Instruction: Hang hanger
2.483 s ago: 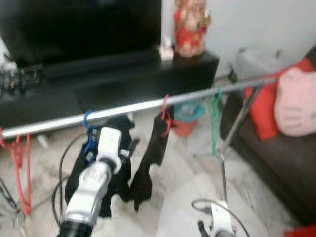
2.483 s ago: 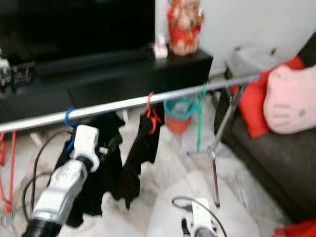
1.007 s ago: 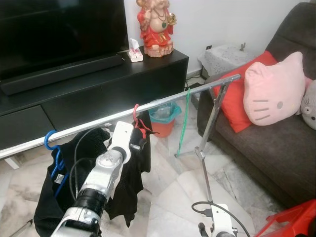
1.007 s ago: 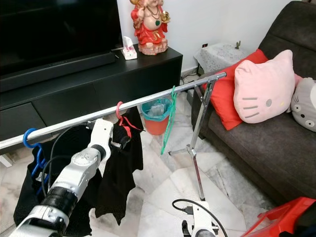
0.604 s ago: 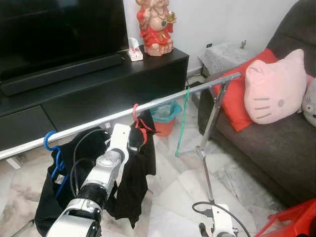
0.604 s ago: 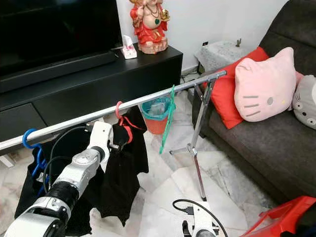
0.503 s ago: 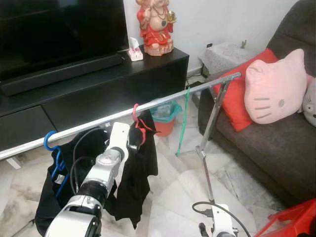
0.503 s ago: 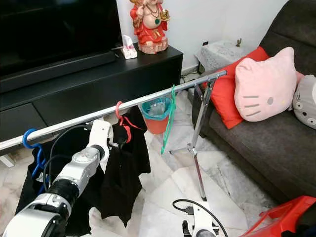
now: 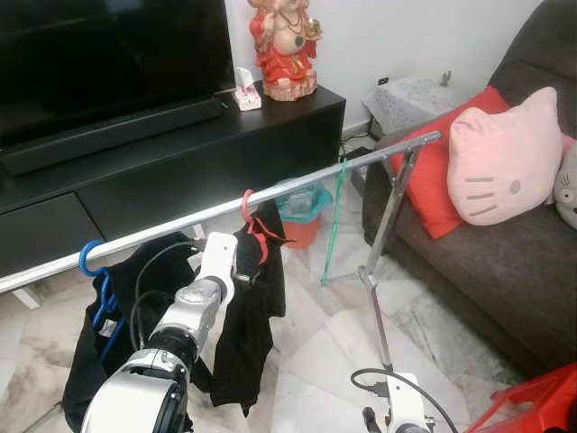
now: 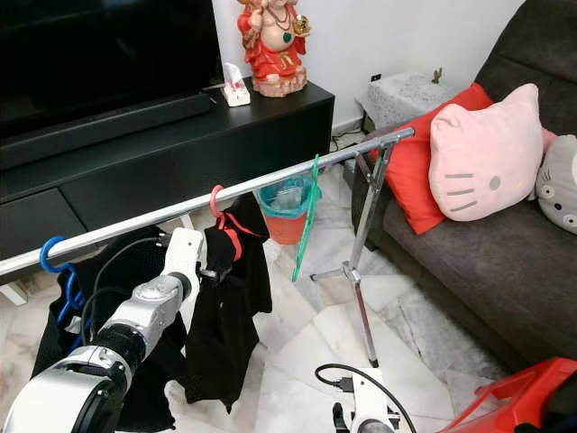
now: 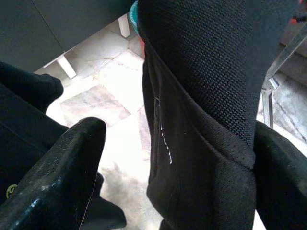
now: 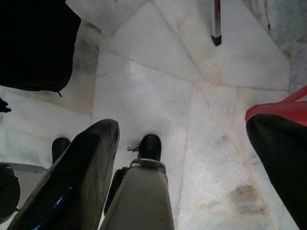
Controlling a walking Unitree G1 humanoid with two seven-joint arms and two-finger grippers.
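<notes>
A silver rail (image 9: 180, 225) runs across the room at chest height. On it hang a red hanger (image 9: 249, 213) carrying a black garment (image 9: 251, 316), a blue hanger (image 9: 93, 268) with another black garment, and a bare green hanger (image 9: 335, 216). My left gripper (image 9: 242, 271) is raised beside the red hanger's garment. In the left wrist view the fingers (image 11: 57, 177) stand wide apart, with the black cloth (image 11: 201, 120) hanging between them. My right gripper (image 12: 182, 127) hangs low and open over the marble floor.
A black TV console (image 9: 180, 144) with a red statue (image 9: 287, 45) stands behind the rail. An orange bin (image 9: 302, 203) sits under it. The rack's upright leg (image 9: 379, 271) is at the right. Beyond it are a dark sofa (image 9: 505, 262) with a pink cat cushion (image 9: 500, 158) and a red plastic object (image 9: 532, 406).
My left arm has sunk and drawn back a little from the rail. The black garment on the red hanger has swung and now hangs straighter.
</notes>
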